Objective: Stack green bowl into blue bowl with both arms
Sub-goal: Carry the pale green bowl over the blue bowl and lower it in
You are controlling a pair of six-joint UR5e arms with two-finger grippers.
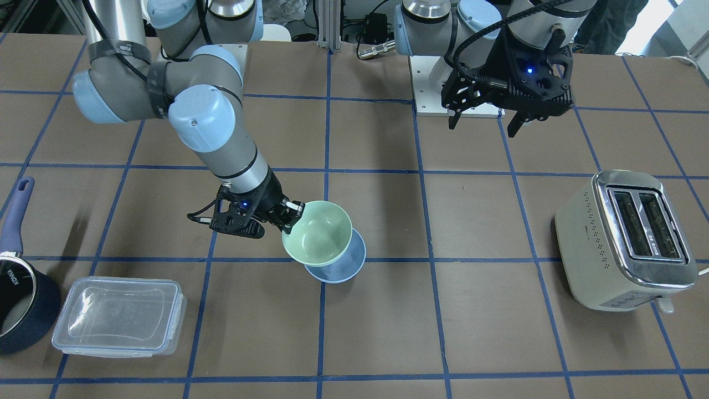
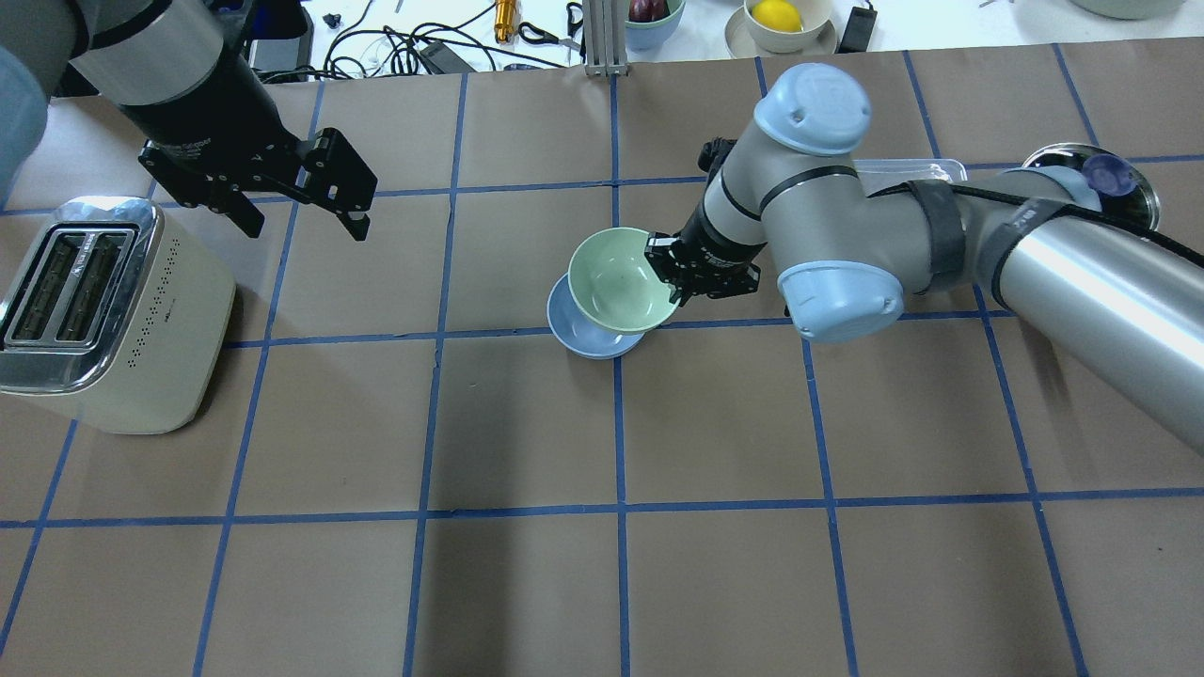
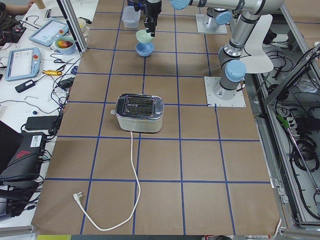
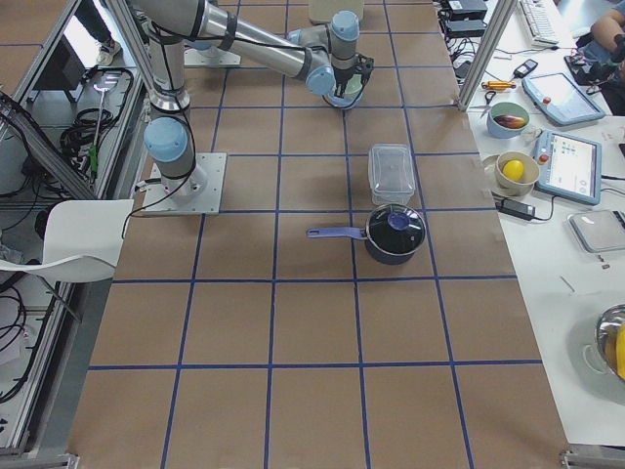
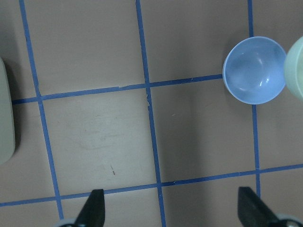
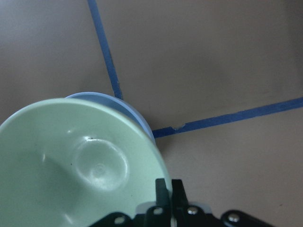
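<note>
The small round pale mint-green plastic bowl (image 1: 317, 239) hangs tilted, partly over the light powder-blue plastic bowl (image 1: 348, 267) on the table. Its rim is pinched between the jaws of the right gripper (image 1: 292, 215). Well apart, the left gripper (image 1: 481, 126) hovers near the cream toaster (image 1: 581, 244), with its jaws spread wide and holding nothing.

Bright even overhead light, soft table (image 1: 388, 332) shadows, faint glints inside the green bowl (image 6: 71, 151).
</note>
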